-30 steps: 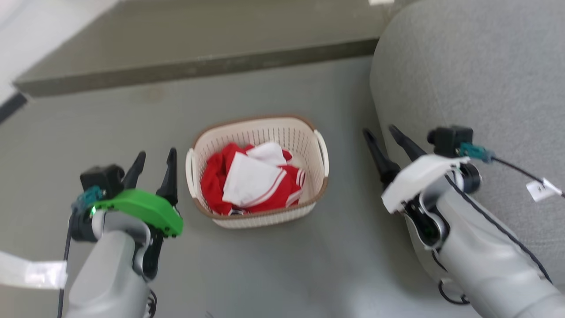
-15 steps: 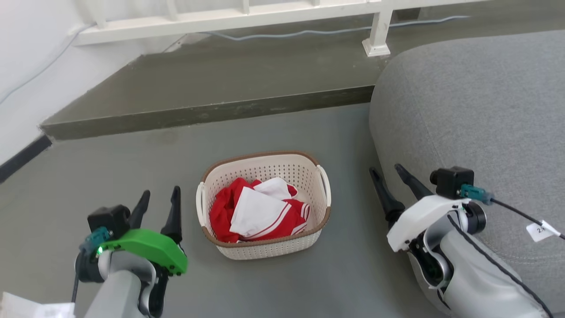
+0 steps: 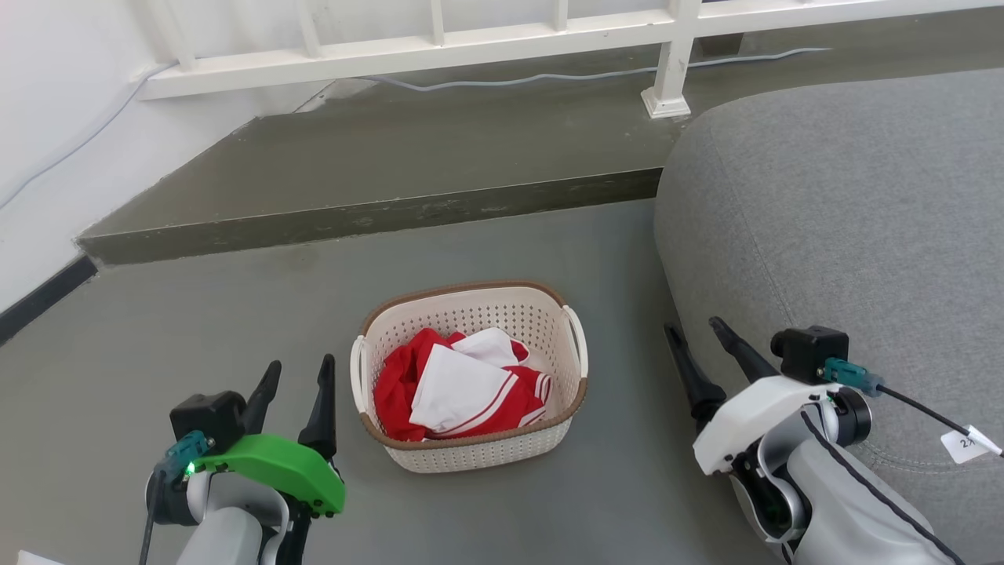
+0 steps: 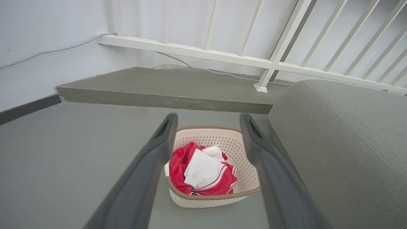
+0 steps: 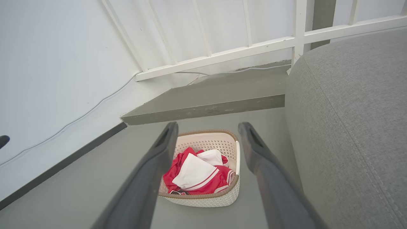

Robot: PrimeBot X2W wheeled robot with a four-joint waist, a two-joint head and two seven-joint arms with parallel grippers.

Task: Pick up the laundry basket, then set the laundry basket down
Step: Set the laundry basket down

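Observation:
The laundry basket (image 3: 486, 451) stands on the grey floor, cream-white and perforated, with a brown rim and white side handles. Red and white clothes (image 3: 459, 384) lie crumpled inside it. My left gripper (image 3: 298, 375) hangs open to the basket's left, apart from it. My right gripper (image 3: 696, 336) is open to its right, close beside the sofa. The left wrist view frames the basket (image 4: 203, 198) between that gripper's (image 4: 208, 119) spread fingers. In the right wrist view the basket (image 5: 206, 198) lies below the open right gripper (image 5: 206, 127).
A large grey sofa (image 3: 847, 212) fills the right side. Behind the basket runs a raised concrete step (image 3: 369, 216), with a white railing (image 3: 502, 39) and a thin cable (image 3: 565, 76) beyond. A white wall with dark skirting (image 3: 43, 294) bounds the left.
The head camera has tilted up: the whole scene has slid down the picture and the railing has come into view. Both grippers stay open beside the basket.

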